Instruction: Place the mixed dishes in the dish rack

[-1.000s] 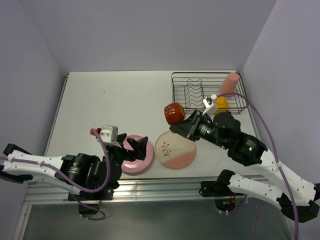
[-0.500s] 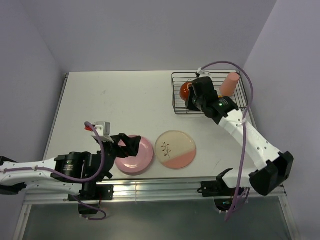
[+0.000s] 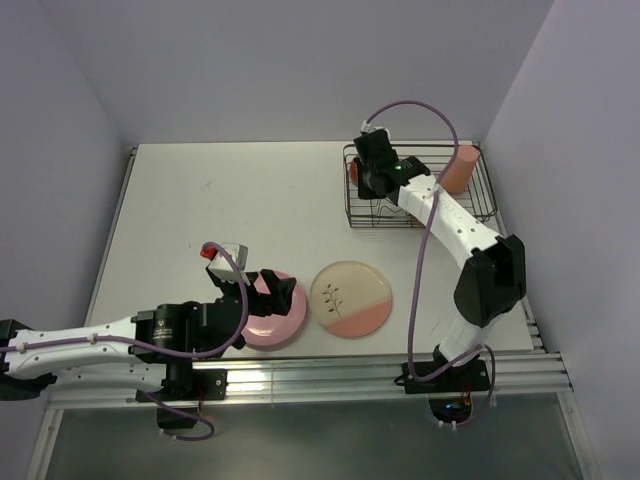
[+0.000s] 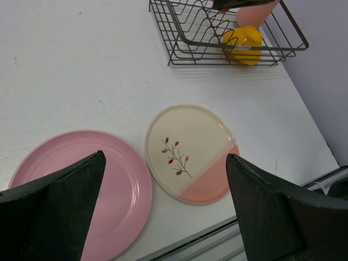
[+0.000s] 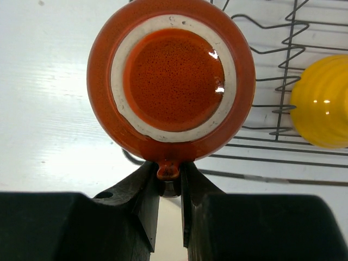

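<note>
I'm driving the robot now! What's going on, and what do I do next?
Right hand: shut on the red-orange cup, held over the left edge of the dish rack; not released yet.
Left hand: open, above the pink plate, holding nothing.
Done: yellow bowl and pink tumbler are in the rack.
Left: set the cup down, then load the pink plate and the cream plate, both lying flat on the table.

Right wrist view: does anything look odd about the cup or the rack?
The red-orange cup shows its base to the camera, pinched only at a small edge lug by the right claw, over the dish rack edge. A thin hold; nothing spilled or broken.
</note>
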